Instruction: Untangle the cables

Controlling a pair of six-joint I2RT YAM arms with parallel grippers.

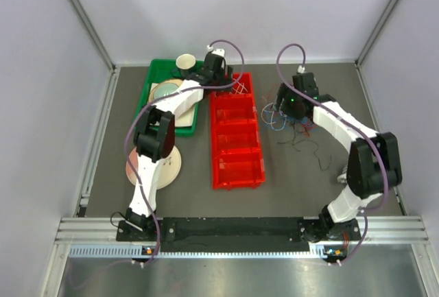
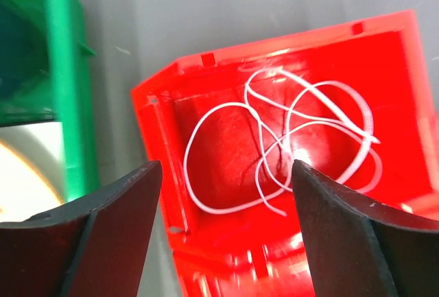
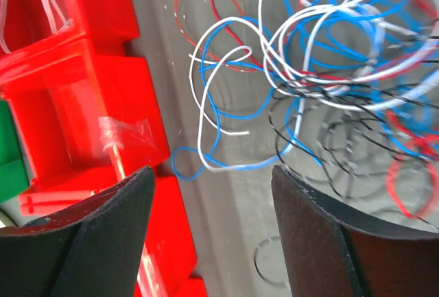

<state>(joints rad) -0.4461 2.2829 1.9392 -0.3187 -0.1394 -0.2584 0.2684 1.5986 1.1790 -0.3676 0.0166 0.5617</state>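
A: On the grey table (image 1: 288, 173), what lies to the right of the red bin (image 1: 213, 147)?

B: The loose cables (image 3: 343, 57), a tangle of thin red, blue, white and black strands. They lie on the table just beside the bin's far half. One blue and white loop reaches close to the bin's wall.

A: And the right gripper (image 3: 211, 184)?

B: It hangs over the edge of the tangle nearest the bin. Its two dark fingers are spread wide apart with nothing between them. No strand touches either pad.

A: Where is the left gripper (image 2: 225, 173)?

B: Above the farthest compartment of the red bin. Its fingers are also spread and they pinch nothing. Below them, a few white cables (image 2: 274, 139) lie coiled on the floor of that compartment, crossing one another in loose loops.

A: Are the other compartments filled?

B: No, they are empty.

A: What else is nearby?

B: A green tray (image 1: 146, 94) sits just left of the bin, with a paper cup (image 1: 185, 62) at its far end and a pale plate (image 1: 164, 91) inside. A second round plate (image 1: 171, 167) lies on the table, partly under the left arm.
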